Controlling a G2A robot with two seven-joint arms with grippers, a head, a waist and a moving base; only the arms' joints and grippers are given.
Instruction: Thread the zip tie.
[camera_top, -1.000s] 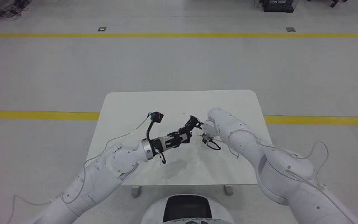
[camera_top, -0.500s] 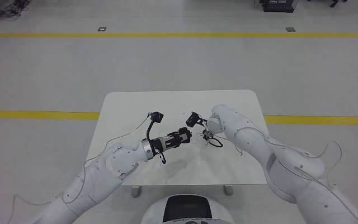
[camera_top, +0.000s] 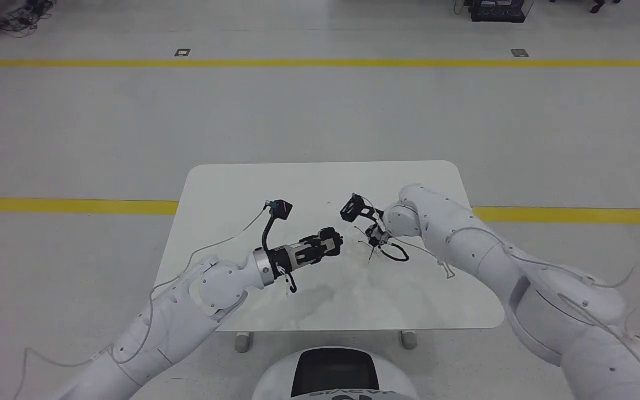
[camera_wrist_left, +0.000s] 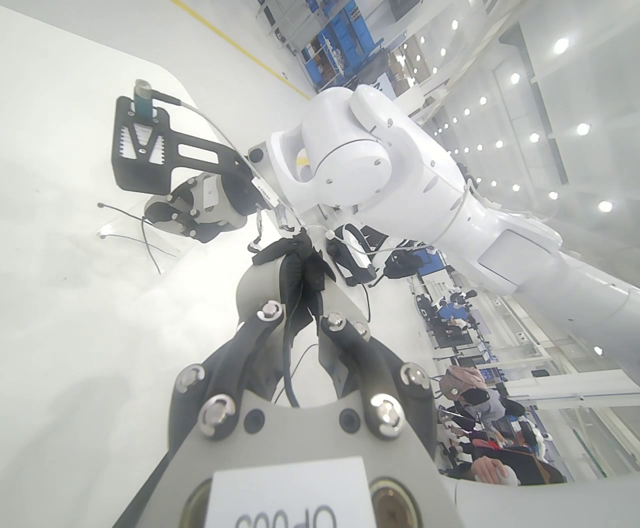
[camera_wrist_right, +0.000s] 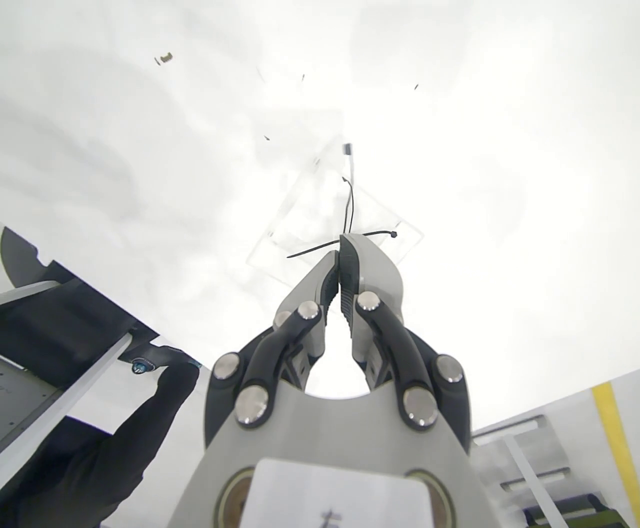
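The right tool (camera_wrist_right: 340, 257), pressed closed, covers where thin zip tie (camera_wrist_right: 351, 205) strands cross, so which one it pinches cannot be told. A ragged black clump (camera_wrist_left: 295, 250) masks the left tool (camera_wrist_left: 301, 277) at its tip. Dark specks (camera_wrist_right: 164, 58) on the surface (camera_wrist_right: 125, 150) are too small to identify.

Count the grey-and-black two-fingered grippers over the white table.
2. The left gripper is over the white table's middle, shut on a thin black strand. The right gripper is apart from it, shut on a thin black zip tie over a clear plastic sheet.
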